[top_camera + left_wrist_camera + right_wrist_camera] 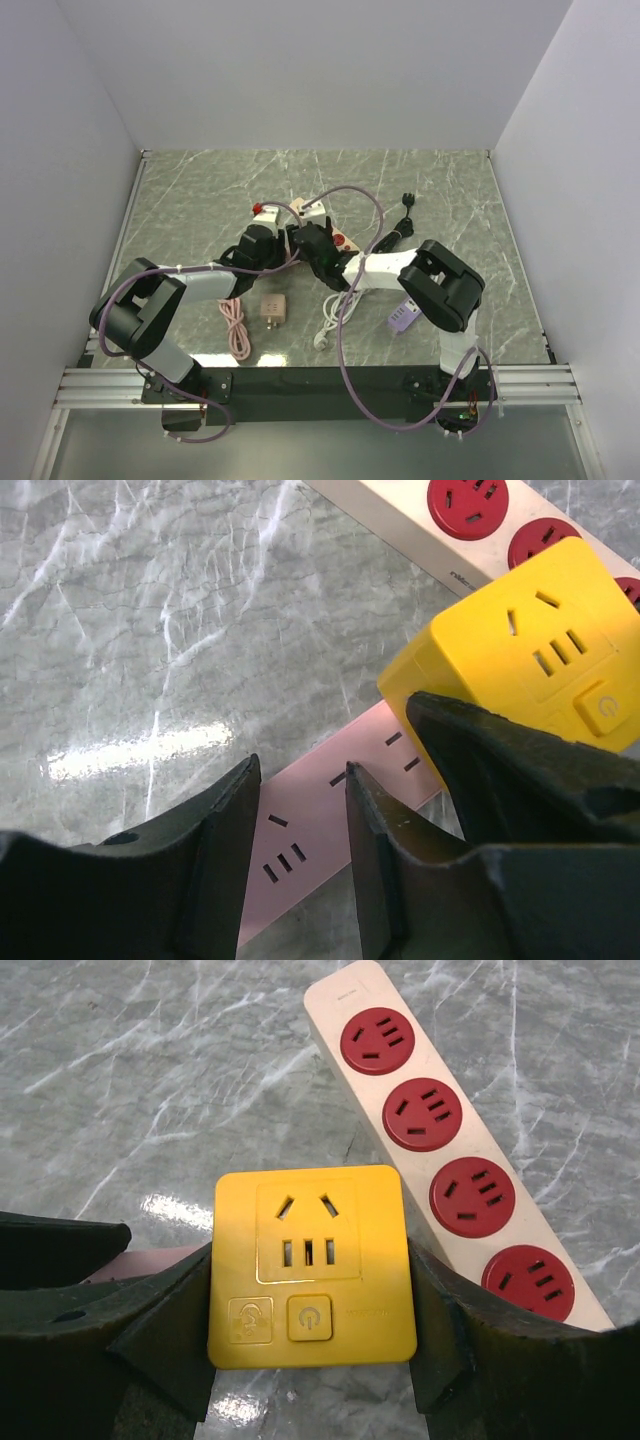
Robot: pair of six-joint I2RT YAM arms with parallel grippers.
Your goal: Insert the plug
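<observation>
R gripper [310,1298] clamps yellow plug [310,1260] by both sides; L gripper [300,830]: fingers narrowly apart over pink strip [368,748], hold unclear.

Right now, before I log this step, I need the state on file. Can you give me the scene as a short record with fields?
plug: yellow cube, socket face up, over the pink power strip; whether it is seated cannot be told
right gripper: shut on the plug's sides
left gripper: fingers slightly apart over the pink power strip
cream power strip: beside the plug, four red sockets showing, all empty
table: grey marble
</observation>
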